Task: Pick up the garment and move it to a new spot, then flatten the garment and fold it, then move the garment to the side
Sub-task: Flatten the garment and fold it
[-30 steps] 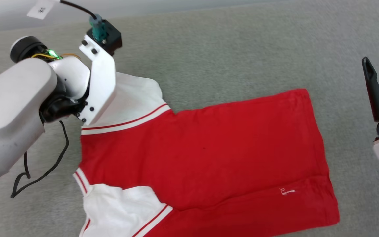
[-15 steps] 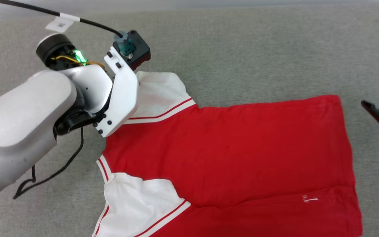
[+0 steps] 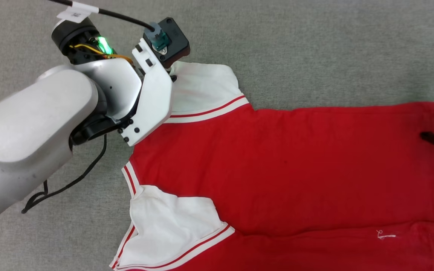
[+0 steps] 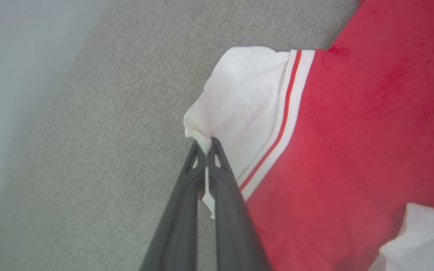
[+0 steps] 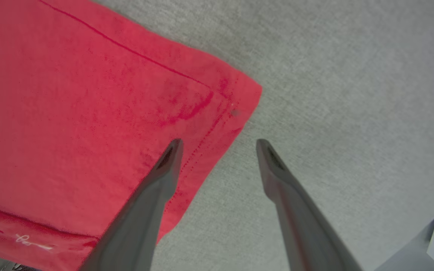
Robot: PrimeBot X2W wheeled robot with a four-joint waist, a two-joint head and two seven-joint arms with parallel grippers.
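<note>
red cloth lies spread nearly flat on the grey fabric surface (image 3: 315, 45): this is the garment (image 3: 277, 169), with its collar end toward the left edge of the surface and its hem toward the right edge. a small white script mark is seen near the hem on this side.

the left gripper (image 4: 205, 145) is closed and pinches the outer edge of the far white sleeve (image 4: 239, 105), a small fold of white cloth between its two fingers. the right gripper (image 5: 219, 145) stands wide open and holds nothing. it hovers at the far hem corner (image 5: 239, 98), one finger above the red cloth, the other above the bare grey surface.

i judge the flattening step is in hand, and folding is not yet begun. the next move probably calls for the right gripper to go down and close on that hem corner. then both arms can draw the cloth apart, gently, so that the sleeve does not slip out.

compared with one second ago, the whole head picture has shifted, so the camera has moved. the pale strip beyond the far edge of the surface is gone from view. the right gripper's finger was then well apart from the hem, over grey fabric. now its dark tip reaches over the hem edge. the left grip on the sleeve looks unchanged.
</note>
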